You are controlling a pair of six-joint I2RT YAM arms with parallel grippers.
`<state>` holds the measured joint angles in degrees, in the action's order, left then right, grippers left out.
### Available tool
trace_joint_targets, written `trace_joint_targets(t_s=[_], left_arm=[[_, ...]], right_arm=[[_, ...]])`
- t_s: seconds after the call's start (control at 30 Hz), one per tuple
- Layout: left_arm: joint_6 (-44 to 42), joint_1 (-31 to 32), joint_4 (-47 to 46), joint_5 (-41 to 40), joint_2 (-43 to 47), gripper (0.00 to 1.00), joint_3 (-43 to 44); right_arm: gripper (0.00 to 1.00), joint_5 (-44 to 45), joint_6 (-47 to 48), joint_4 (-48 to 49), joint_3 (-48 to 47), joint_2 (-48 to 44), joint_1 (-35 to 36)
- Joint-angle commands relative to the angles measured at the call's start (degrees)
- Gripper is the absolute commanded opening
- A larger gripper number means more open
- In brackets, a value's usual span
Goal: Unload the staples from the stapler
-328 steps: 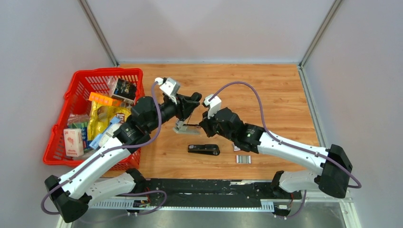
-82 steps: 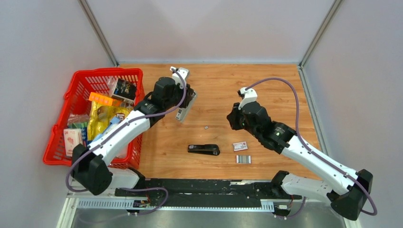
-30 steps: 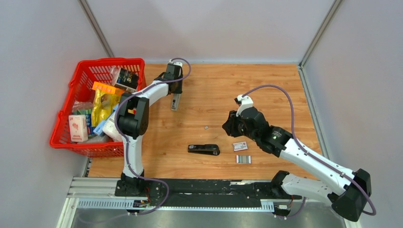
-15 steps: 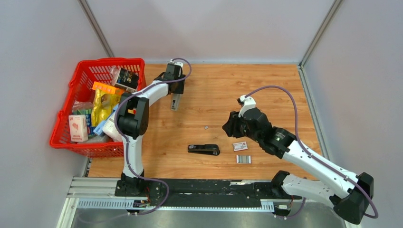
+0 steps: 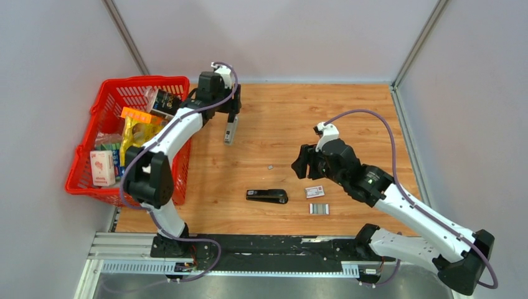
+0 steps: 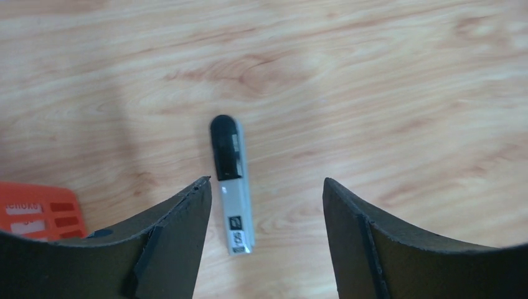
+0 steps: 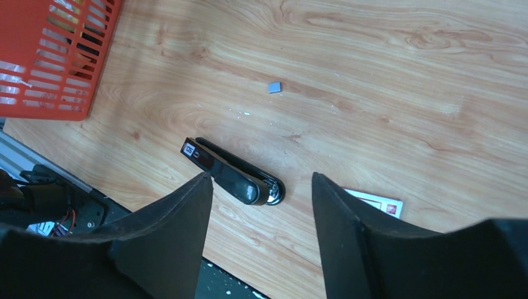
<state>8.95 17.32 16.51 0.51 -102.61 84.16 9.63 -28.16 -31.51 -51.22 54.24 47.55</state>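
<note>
Top external view: the staples (image 5: 318, 208) lie as short silvery strips flat on the desk (image 5: 367, 124), close to its near edge and just in front of a small red-and-white box (image 5: 314, 192). To the left of the box lies a black stapler (image 5: 267, 196), closed and flat on the wood.

The right tool (image 5: 299, 167) hangs over the desk a little behind the box. It is near the staples but apart from them. In the right wrist view its fingers (image 7: 168, 237) stand wide apart and hold nothing; below them are the black stapler and one corner of the box. A loose staple piece (image 5: 270, 167) lies alone on the wood, just to the left of this tool.

Further back, toward the far left of the desk, the grey stapler (image 5: 231, 131) lies flat. The left tool (image 5: 231, 119) is above its far end. In the left wrist view the jaws are spread wide, and the grey stapler lies on the wood below the gap, touched by neither finger. A red basket (image 5: 143, 80) full of goods stands at the left edge.
</note>
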Motion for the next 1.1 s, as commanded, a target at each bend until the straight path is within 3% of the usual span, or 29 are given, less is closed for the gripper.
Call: trace_joint_targets(t_s=[0.0, 0.2, 0.33, 0.5, 0.67, 1.07], left_arm=[[0.5, 0.4, -0.6, 13.8, 9.7, 0.83, -4.7], [-1.5, 3.7, -0.6, 27.6, 16.6, 0.84, -10.7], [-5.3, 10.2, 1.9, 30.1, 19.8, 0.84, -13.5], [-8.9, 18.2, 5.3, 28.4, 23.1, 0.84, -15.7], [-12.2, 22.1, 8.1, 25.7, 26.6, 0.84, -19.6], [-19.9, 30.9, 3.6, 26.7, 28.2, 0.85, -31.3]], right_arm=[[0.65, 1.9, 3.0, -3.3, -4.1, -2.6, 0.0], [0.74, 2.5, 4.1, -6.9, -4.2, -4.0, 0.0], [0.77, 2.3, 4.1, -8.0, -3.6, -5.7, -0.1], [0.8, 1.6, 4.7, -10.5, -4.2, -7.0, -0.1], [0.82, 1.1, 6.2, -13.9, -5.8, -8.8, -0.1], [0.89, -7.1, 8.2, -18.8, -8.8, -11.1, -0.1]])
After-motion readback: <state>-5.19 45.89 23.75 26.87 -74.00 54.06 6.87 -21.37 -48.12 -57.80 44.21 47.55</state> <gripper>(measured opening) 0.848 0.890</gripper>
